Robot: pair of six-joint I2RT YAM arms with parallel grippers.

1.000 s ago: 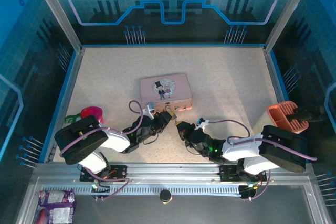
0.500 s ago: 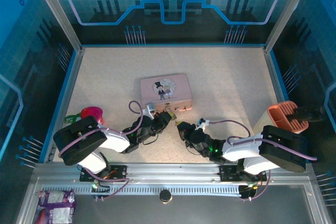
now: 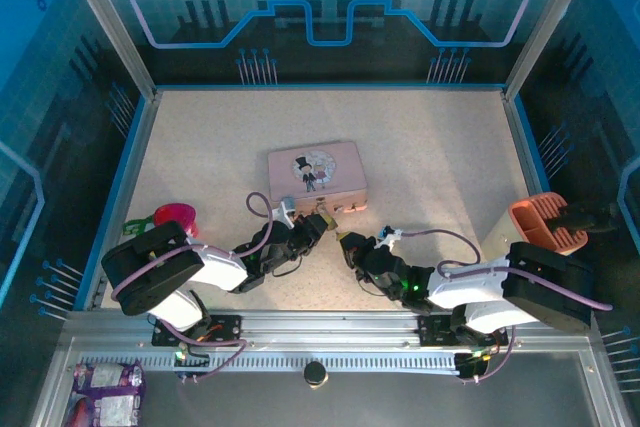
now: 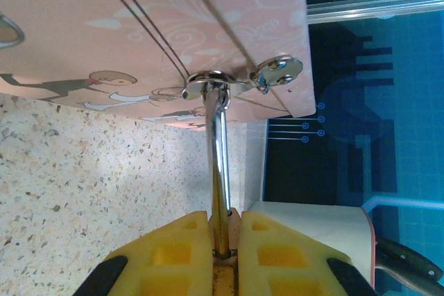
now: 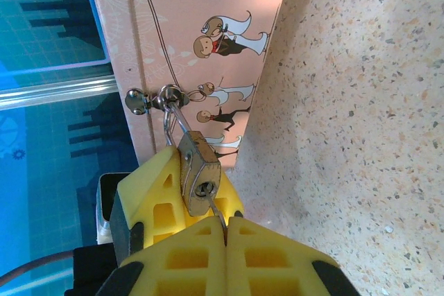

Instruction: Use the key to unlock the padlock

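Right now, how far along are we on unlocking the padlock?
Done: the left gripper is clamped on the padlock, and the right gripper pinches the key. In hand: the key's tip sits just below the keyhole, which looks uncovered, so it isn't inserted. To do: insert, turn, and free the shackle, closed through the hasp of the pink tin.

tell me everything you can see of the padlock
The padlock is tiny: a worn brass-coloured squarish body and a thin silver U shackle. The shackle looks shut and passes through the clasp loop on the pink tin. Its keyhole faces the right wrist camera. The left end effector clamps the body between yellow fingers. A thin key, pinched in the right end effector, meets the keyhole face; whether it is inserted I cannot tell.
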